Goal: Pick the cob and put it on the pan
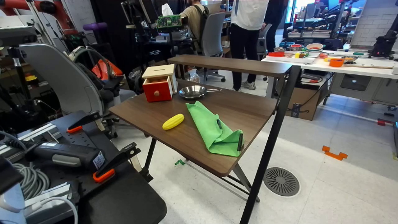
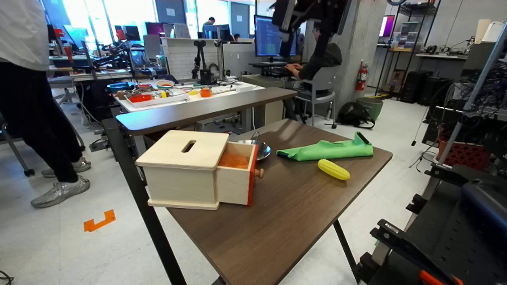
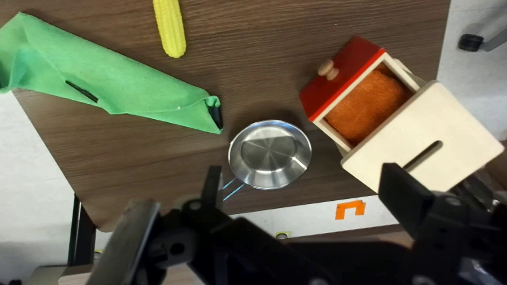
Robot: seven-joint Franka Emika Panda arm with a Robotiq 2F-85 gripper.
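The cob (image 1: 173,121) lies on its side on the brown counter (image 1: 248,104), well apart from the pan (image 3: 269,154); in the wrist view it is toward the top left from the pan, its upper end cut off by the view's edge. Left of the pan there, the folded green cloth (image 3: 130,87), with a short black strip (image 3: 81,91) on it, has its narrow end near the pan without touching, just beside the straight line from cob to pan. Right of the pan and near it stands a wooden box (image 3: 424,130), its red-fronted drawer (image 3: 348,71) pulled out with something orange (image 3: 368,103) inside. In an exterior view the box (image 2: 182,184) hides part of the pan. A raised shelf (image 1: 230,63) runs behind the pan in an exterior view.

Seen in the wrist view, the cob lies beyond the pan from the tool (image 3: 303,168), well apart from it. The fingers (image 3: 213,186) are spread wide with nothing held between them: one shows next to the pan's handle (image 3: 234,192), the other covers a corner of the box. In an exterior view the tool (image 2: 304,51) hangs from the top edge, well above the pan's level, fingers pointing down, the arm behind it cut off by that edge
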